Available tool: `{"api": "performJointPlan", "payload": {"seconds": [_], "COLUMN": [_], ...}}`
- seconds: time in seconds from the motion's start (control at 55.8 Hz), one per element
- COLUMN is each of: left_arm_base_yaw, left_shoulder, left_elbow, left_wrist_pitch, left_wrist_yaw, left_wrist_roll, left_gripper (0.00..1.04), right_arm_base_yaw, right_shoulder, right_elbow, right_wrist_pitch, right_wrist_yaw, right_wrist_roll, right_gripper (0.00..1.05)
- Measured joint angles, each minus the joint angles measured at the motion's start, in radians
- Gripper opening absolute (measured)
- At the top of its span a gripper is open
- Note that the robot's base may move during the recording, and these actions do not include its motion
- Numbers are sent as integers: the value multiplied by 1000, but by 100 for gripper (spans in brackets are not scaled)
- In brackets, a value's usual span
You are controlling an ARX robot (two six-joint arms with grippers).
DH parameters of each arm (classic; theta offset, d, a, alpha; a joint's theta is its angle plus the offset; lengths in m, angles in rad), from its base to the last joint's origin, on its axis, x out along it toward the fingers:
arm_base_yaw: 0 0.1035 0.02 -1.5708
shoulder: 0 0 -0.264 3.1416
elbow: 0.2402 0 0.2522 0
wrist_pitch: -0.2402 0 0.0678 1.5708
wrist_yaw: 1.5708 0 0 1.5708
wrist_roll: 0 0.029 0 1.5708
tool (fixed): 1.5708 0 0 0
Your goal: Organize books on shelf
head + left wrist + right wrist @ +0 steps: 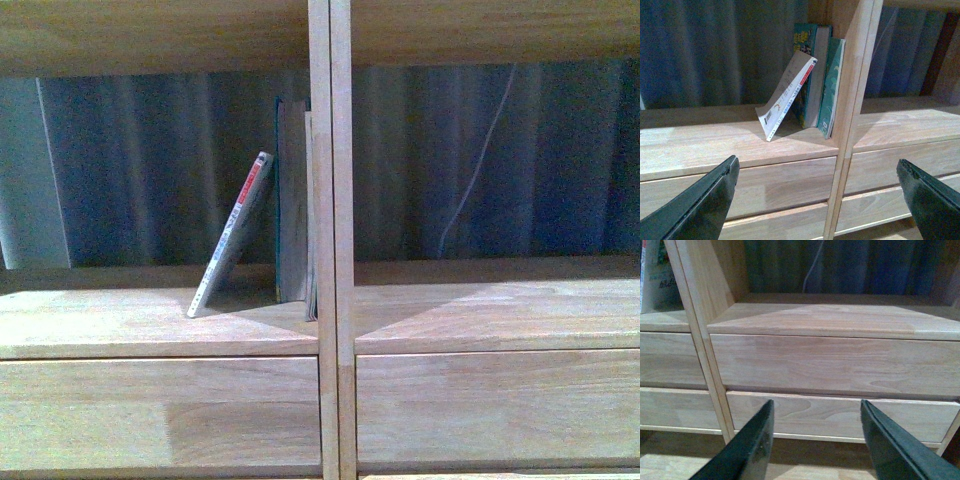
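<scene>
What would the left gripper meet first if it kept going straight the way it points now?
Probably the shelf's upper drawer front, which fills the gap ahead of the open left gripper. The leaning paperback sits higher, on the board above, so likely off that line; depth is uncertain.

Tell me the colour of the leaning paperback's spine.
White with red markings on the spine; front view shows it best.

Right shelf bay lies open; leaning paperback and upright books crowd the central divider.

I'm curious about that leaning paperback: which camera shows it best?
The left wrist view: the leaning paperback shows both cover and spine. The front view gives only its spine edge-on. The right wrist view doesn't clearly show it.
</scene>
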Motion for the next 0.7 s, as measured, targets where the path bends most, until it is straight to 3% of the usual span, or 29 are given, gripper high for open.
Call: {"api": "performJointPlan", "payload": {"seconds": [0.161,0.197,0.251,0.341,0.663,0.699], "left_arm_base_yaw": [61,62,52,51,50,50], "left_shoulder": [-213,-246,-312,-377,-436,-441], "left_elbow": [-94,-97,-114,-185,-266,-274], "left_wrist_pitch": [-159,-209,-305,-315,-296,-295], "left_wrist_yaw": [97,35,-155,-319,-324,-324], "left_wrist_roll": [0,11,26,35,43,45], "left_gripper": [97,94,84,64,4,3], "right_arm_base_yaw": [0,0,0,0,0,0], "right_shoulder": [0,0,0,0,0,0], "right_elbow": [0,0,0,0,0,0], "right_wrist_pitch": [0,0,0,0,0,0], "right_wrist_yaw": [0,0,0,0,0,0], "right_wrist_roll": [0,0,0,0,0,0], "right_gripper": [84,89,98,98,98,98]}}
